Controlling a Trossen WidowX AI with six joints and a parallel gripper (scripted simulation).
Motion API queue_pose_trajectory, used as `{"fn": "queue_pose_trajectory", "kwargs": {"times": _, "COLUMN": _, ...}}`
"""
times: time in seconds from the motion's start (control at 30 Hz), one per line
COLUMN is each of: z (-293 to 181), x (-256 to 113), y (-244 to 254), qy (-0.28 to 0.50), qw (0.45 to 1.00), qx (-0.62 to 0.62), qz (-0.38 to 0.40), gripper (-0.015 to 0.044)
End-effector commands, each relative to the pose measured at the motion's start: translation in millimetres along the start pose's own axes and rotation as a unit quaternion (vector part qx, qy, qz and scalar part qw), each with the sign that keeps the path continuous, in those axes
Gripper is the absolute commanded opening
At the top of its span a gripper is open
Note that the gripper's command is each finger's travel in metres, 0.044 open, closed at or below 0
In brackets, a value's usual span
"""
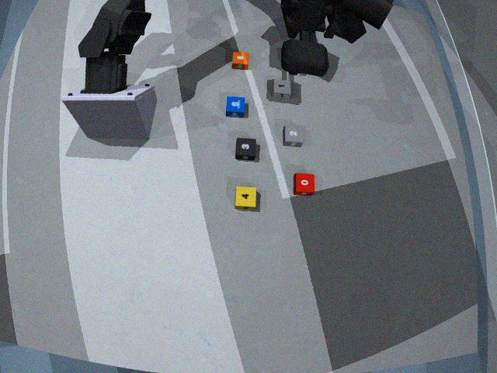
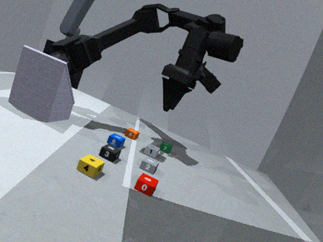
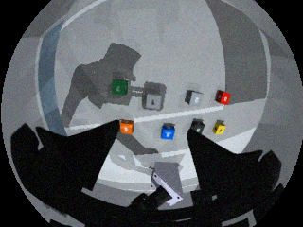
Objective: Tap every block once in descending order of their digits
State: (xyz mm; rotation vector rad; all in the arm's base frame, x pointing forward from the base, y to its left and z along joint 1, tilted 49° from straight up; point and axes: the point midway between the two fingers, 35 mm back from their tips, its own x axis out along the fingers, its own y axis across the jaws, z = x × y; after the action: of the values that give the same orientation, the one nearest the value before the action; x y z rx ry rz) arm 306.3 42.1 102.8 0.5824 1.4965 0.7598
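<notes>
My gripper (image 2: 166,109) (image 3: 154,128) is open and empty, high above the far blocks. The orange 8 (image 1: 240,61) (image 2: 132,133) (image 3: 126,127), blue 6 (image 1: 234,106) (image 2: 116,141) (image 3: 168,131), black 3 (image 1: 245,148) (image 2: 110,153) and yellow 4 (image 1: 245,197) (image 2: 90,165) (image 3: 219,128) form one row. The green 7 (image 2: 165,148) (image 3: 119,87), shadowed light 1 (image 1: 281,88) (image 2: 151,151) (image 3: 153,101), grey 2 (image 1: 293,135) (image 2: 149,165) (image 3: 193,97) and red 0 (image 1: 304,183) (image 2: 146,184) (image 3: 223,97) form the other. The arm hides the 7 in the top view.
A pale lilac slanted box (image 1: 114,118) (image 2: 42,83) stands beside the arm's base, left of the blocks. White lines and dark patches mark the table. The arm's shadow falls around the 7 and 1. A grey arm-like shape (image 2: 79,9) stands behind the black arm.
</notes>
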Motion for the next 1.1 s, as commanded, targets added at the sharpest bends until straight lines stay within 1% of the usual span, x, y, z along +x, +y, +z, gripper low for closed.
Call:
{"fn": "queue_pose_trajectory", "kwargs": {"times": 0.0, "z": 0, "x": -1, "y": 1, "qy": -0.002, "qw": 1.0, "qx": -0.009, "qz": -0.001, "gripper": 0.04}}
{"fn": "queue_pose_trajectory", "kwargs": {"times": 0.53, "z": 1, "x": -1, "y": -1, "qy": -0.003, "qw": 1.0, "qx": -0.009, "qz": -0.002, "gripper": 0.04}}
{"fn": "queue_pose_trajectory", "kwargs": {"times": 0.6, "z": 7, "x": -2, "y": -16, "qy": -0.003, "qw": 1.0, "qx": -0.009, "qz": -0.003, "gripper": 0.04}}
{"fn": "queue_pose_trajectory", "kwargs": {"times": 0.73, "z": 23, "x": -2, "y": -70, "qy": -0.003, "qw": 1.0, "qx": -0.01, "qz": -0.004, "gripper": 0.04}}
{"fn": "queue_pose_trajectory", "kwargs": {"times": 0.8, "z": 26, "x": -2, "y": -87, "qy": -0.003, "qw": 1.0, "qx": -0.01, "qz": -0.004, "gripper": 0.04}}
{"fn": "queue_pose_trajectory", "kwargs": {"times": 1.07, "z": 26, "x": -2, "y": -89, "qy": -0.003, "qw": 1.0, "qx": -0.01, "qz": -0.004, "gripper": 0.04}}
